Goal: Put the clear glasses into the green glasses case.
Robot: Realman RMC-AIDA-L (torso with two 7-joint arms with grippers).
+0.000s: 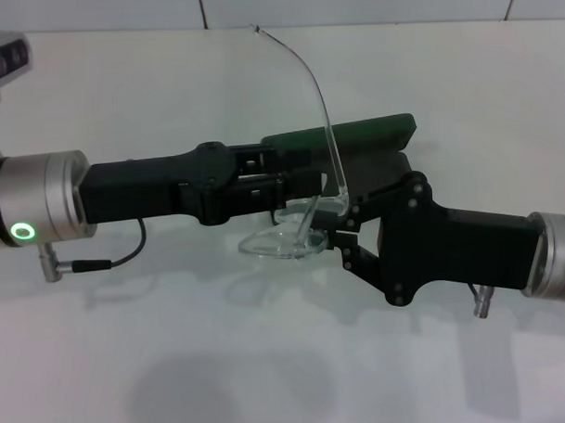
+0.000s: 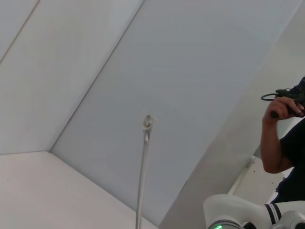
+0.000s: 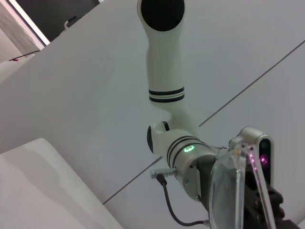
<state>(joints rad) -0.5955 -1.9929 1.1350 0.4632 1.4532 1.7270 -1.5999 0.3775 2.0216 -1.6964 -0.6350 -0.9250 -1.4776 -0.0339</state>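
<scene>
left hand (image 1: pixel 295 179) reaches in from the left over the white counter (image 1: pixel 269 360), can't tell if its fingers are apart or together. the clear glasses (image 1: pixel 306 220) sit mid-frame, one temple arm sticking straight up. the green glasses case (image 1: pixel 354 133) lies just behind. right hand (image 1: pixel 343 214) is clamped on the glasses' frame near the hinge.

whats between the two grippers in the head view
The clear glasses lie between them in the head view, with one temple arm sticking up. The left gripper and right gripper meet there, before the green glasses case.
</scene>
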